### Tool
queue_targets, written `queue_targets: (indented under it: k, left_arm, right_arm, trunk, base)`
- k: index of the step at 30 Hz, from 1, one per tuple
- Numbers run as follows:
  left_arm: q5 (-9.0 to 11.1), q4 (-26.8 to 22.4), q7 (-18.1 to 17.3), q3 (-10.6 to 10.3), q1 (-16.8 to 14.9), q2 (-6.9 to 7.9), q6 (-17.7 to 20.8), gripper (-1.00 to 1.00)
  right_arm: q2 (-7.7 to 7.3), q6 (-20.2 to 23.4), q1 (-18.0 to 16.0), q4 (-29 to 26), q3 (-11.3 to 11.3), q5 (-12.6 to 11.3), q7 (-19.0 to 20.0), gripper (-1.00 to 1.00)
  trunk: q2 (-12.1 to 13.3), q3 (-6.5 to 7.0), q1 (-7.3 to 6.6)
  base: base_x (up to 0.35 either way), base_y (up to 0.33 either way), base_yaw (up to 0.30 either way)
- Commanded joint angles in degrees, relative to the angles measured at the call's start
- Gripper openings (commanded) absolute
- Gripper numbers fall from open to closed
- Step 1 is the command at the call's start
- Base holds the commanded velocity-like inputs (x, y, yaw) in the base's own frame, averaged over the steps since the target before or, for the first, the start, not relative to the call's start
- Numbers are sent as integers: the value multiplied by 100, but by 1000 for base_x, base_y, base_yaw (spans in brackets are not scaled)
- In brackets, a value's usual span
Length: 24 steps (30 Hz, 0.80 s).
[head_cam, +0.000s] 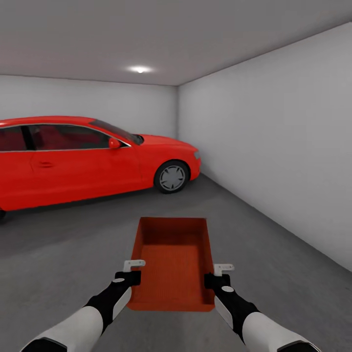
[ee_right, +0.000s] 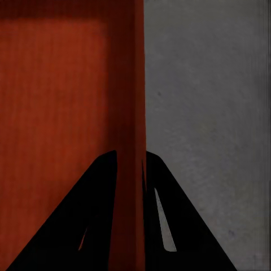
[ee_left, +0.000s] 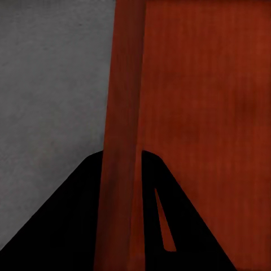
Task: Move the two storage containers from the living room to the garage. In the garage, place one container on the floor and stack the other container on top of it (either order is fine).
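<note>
One orange-red storage container (head_cam: pixel 173 264) is held level in front of the robot, above the dark grey concrete floor (head_cam: pixel 73 259) of the garage, with a red car (head_cam: pixel 88 156) parked well beyond it along the far wall and a plain pale wall (head_cam: pixel 274 146) running down the right side. The bin is carried by its two long side walls: the left gripper (head_cam: pixel 131 272) is clamped on the left wall near the nearer end, and the right gripper (head_cam: pixel 219 274) is clamped on the right wall opposite it. In the left wrist view the container wall (ee_left: pixel 119 141) is seen passing between the dark fingers (ee_left: pixel 62 220), and in the right wrist view the wall (ee_right: pixel 131 141) is likewise pinched between the fingers (ee_right: pixel 186 226), with bare concrete (ee_right: pixel 209 101) beyond. A matched two-sided grip is presumably chosen so that the wide, lidless bin is kept flat and is not twisted. The container appears empty. The carrying stage is judged to be nearly complete; lowering onto the concrete is what seems to be called for next, with both walls released evenly.
</note>
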Motion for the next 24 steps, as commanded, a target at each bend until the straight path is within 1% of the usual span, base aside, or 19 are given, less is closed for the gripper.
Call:
queue_targets:
  k: [1,24]
  left_arm:
    - [-39,-15,58,127,-2,-33,33,-100]
    - [-39,-15,58,127,-2,-32,33,-100]
  right_arm:
    - [5,-44,-1,11,-54,-51,-32,-100]
    - [0,-44,-1,8,-61,-51,-32,-100]
  trunk:
    - [-4,-2,5]
    - [-4,-2,5]
  base:
    - [322,0,-243]
    - [322,0,-243]
